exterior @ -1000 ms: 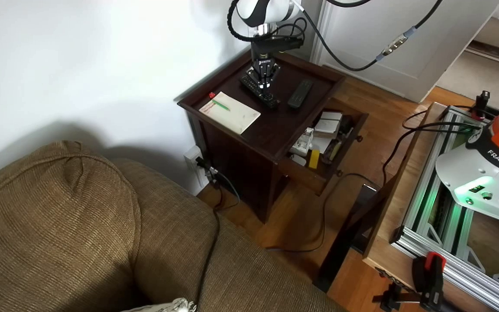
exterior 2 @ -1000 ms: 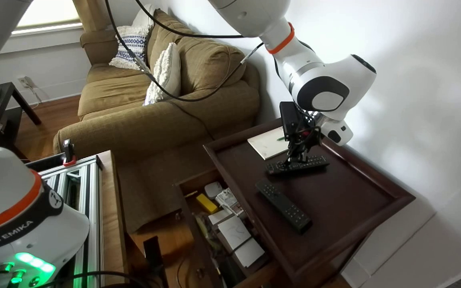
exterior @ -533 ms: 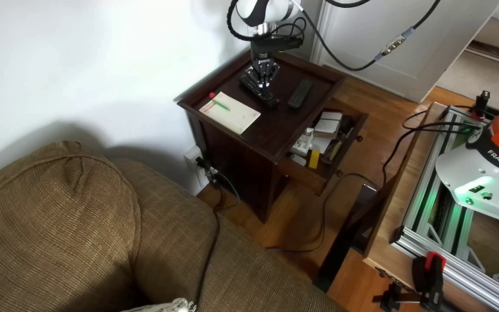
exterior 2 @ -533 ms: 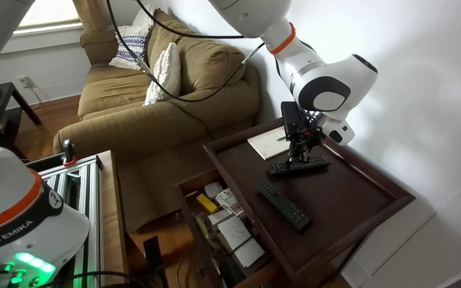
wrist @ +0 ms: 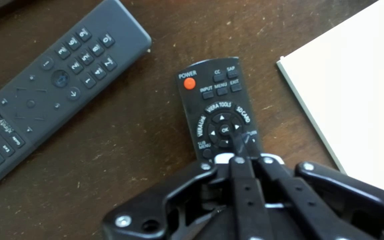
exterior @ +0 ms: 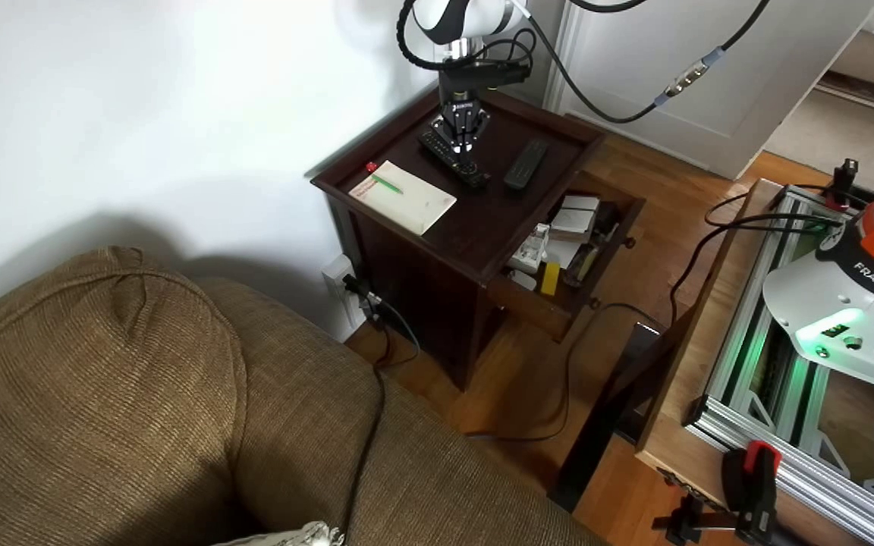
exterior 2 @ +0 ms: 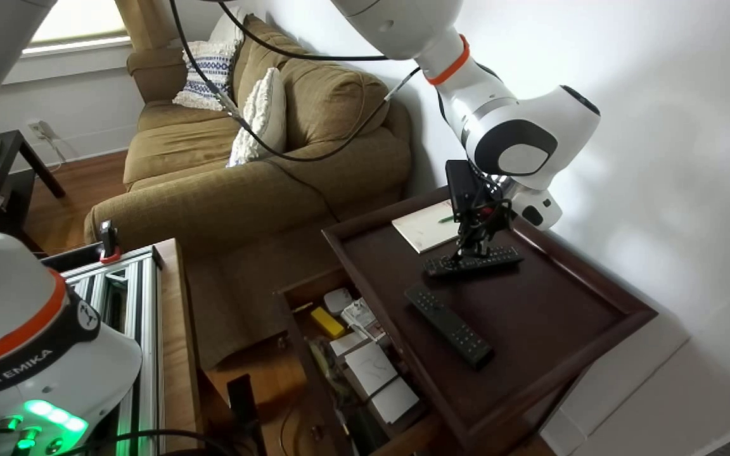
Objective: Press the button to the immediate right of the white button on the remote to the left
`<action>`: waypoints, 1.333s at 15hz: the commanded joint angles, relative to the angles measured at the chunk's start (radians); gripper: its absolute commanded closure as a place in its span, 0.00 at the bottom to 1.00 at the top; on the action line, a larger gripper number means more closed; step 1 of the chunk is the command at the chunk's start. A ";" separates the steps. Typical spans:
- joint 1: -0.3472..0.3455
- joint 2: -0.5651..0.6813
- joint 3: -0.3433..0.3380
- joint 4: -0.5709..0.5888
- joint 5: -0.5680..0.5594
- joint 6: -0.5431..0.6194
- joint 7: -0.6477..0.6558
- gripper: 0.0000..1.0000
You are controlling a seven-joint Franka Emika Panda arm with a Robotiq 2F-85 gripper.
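Note:
The black remote [exterior: 475,176] with a round arrow pad lies on the side table; it is the left remote in that exterior view. It also shows in the other views [exterior 2: 501,256] [wrist: 192,103]. My gripper [wrist: 240,143] comes in from the bottom of the wrist view, with its fingers together and holding nothing. In both exterior views my gripper [exterior: 463,155] [exterior 2: 459,257] points down onto this remote. The tips overlap the lower right of the arrow pad; I cannot tell if they touch. The fingers hide the remote's lower part. I see no white button.
Another black remote [exterior: 526,164] lies apart, at upper left in the wrist view [wrist: 53,86]. A cream booklet [exterior: 414,205] with a green pencil [exterior: 387,183] lies on the table, near a small red object [exterior: 371,166]. The table has a raised rim [exterior 2: 593,288] and an open drawer [exterior 2: 305,288].
My arm has shifted only very slightly over the last second. The remote under the gripper has shifted slightly to the right with it in an exterior view. The other remote has not moved.

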 commanded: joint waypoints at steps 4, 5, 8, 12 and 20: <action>-0.014 0.015 0.007 0.027 0.020 -0.025 -0.002 1.00; -0.014 0.015 0.007 0.028 0.021 -0.024 -0.003 1.00; -0.015 0.018 0.007 0.031 0.020 -0.023 -0.002 1.00; -0.017 0.024 0.006 0.035 0.020 -0.028 0.001 1.00; -0.019 0.038 0.005 0.046 0.019 -0.028 0.000 1.00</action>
